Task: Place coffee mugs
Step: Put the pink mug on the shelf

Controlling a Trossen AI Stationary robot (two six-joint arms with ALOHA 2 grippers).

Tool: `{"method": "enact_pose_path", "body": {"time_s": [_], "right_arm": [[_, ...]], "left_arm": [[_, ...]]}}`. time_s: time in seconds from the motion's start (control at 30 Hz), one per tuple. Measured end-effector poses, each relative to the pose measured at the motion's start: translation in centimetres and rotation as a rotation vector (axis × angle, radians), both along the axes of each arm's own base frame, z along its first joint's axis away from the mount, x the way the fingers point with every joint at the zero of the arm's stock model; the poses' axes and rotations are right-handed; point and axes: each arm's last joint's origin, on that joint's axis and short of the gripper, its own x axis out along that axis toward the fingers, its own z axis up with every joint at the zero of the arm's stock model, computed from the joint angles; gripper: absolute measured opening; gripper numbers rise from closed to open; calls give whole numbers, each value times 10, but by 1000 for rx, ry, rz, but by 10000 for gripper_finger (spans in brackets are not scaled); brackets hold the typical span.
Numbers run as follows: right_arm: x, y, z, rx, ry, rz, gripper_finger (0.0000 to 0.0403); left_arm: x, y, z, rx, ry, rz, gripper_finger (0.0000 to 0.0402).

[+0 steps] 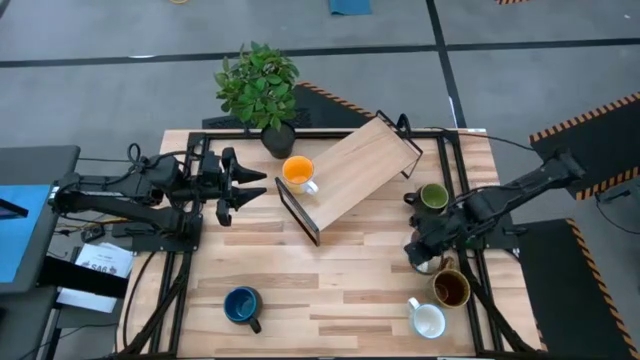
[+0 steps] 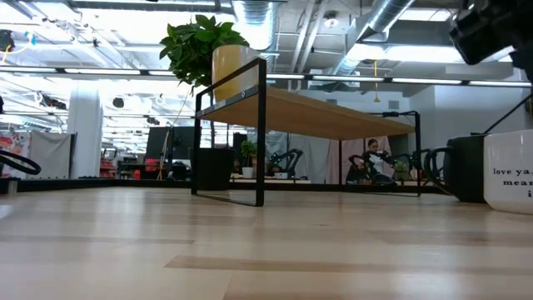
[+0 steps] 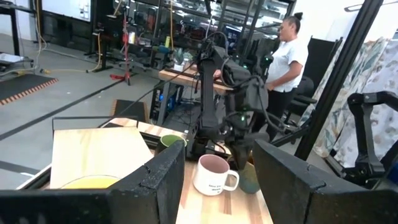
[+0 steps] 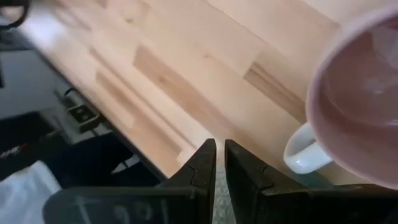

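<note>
My right gripper [image 1: 425, 250] is shut and hovers over the pale pink mug [image 4: 357, 93], its fingertips [image 4: 219, 152] just beside the mug's handle [image 4: 301, 155]; I see no touch. The mug stands on the table and also shows in the left wrist view [image 3: 214, 174]. My left gripper [image 1: 245, 190] is open and empty, level, at the table's left. The orange mug [image 1: 297, 172] is at the wooden rack's [image 1: 355, 175] far left corner. The dark green mug [image 1: 432, 197], brown-olive mug [image 1: 451, 288], white mug [image 1: 428, 320] and dark blue mug [image 1: 242, 305] stand on the table.
A dark pot with a green plant [image 1: 260, 90] stands at the table's far edge behind the rack. The rack's black legs [image 2: 261, 133] stand mid-table. A person [image 3: 289, 56] stands in the room beyond the table's right side. Bare wood lies between the blue mug and the right-hand mugs.
</note>
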Motion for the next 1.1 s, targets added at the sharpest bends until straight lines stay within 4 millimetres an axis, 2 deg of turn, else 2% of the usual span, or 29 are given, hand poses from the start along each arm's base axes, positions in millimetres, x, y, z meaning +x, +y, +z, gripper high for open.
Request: {"method": "enact_pose_path", "body": {"time_s": [0.23,0.63,0.77,0.93,1.1], "right_arm": [[8,0,-9,5,74,-76,62],[20,-14,-10,-55,11,-102,61],[21,-19,-11,-53,42,-128,64],[15,-21,-12,-64,113,-96,91],[9,-22,8,-107,171,-64,135]], "left_arm": [[0,0,0,2,0,0,173],[0,0,0,98,12,12,173],[0,0,0,98,13,12,173],[0,0,-1,99,22,11,173],[0,0,-2,105,32,13,173]]}}
